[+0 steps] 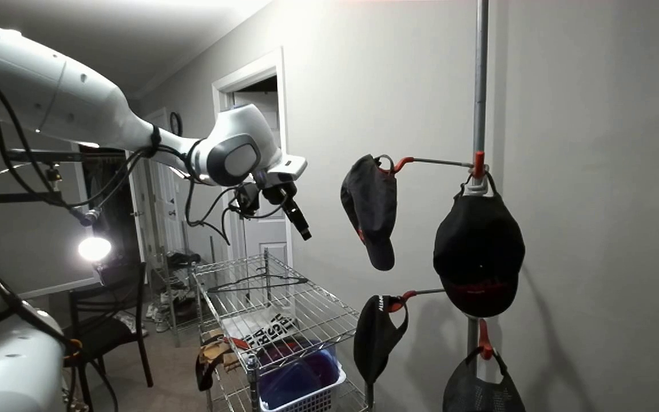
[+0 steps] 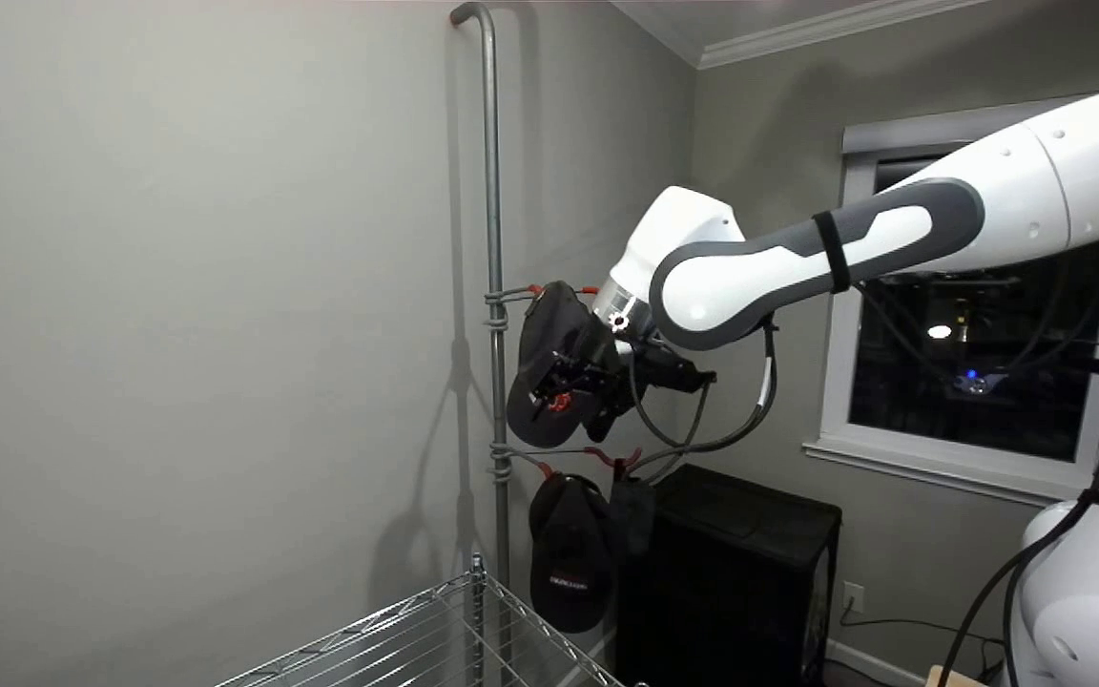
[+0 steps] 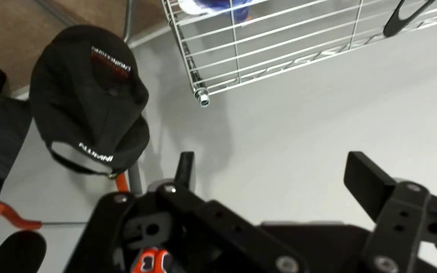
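Pincer (image 3: pixel 273 170) gapes near a hanging dark cap (image 1: pixel 372 207)

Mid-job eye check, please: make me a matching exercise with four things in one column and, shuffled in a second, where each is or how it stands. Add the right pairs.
Things
1. pincer
2. clothes hanger
3. cap lettered ALUMNI
4. basket

Places and states
A. hanging from a red hook
B. below the wire top shelf
C. open, holding nothing
D. lying on the wire top shelf

Right pairs: 1-C, 2-D, 3-A, 4-B.
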Available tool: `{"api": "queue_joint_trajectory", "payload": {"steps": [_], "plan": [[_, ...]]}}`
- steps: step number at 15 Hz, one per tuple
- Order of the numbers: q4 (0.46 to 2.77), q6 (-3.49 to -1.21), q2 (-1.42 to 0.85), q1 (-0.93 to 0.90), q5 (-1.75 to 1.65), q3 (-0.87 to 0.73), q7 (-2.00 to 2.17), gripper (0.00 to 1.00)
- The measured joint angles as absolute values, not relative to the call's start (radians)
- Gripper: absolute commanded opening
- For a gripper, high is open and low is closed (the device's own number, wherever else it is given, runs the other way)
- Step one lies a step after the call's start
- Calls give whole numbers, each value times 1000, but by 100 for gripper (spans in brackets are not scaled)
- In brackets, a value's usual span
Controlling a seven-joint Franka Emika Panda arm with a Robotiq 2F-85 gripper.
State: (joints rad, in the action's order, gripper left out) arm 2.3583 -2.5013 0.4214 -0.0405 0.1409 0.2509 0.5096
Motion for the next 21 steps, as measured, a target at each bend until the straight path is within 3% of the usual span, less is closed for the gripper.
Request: {"api": "queue_joint_trajectory", "payload": {"steps": [5, 10, 21], "plan": [[2297, -2371, 502, 90, -119, 353, 790, 100], [2254, -2264, 565, 122, -239, 360, 895, 100], [2103, -2284, 408, 174, -474, 368, 947, 100]]}}
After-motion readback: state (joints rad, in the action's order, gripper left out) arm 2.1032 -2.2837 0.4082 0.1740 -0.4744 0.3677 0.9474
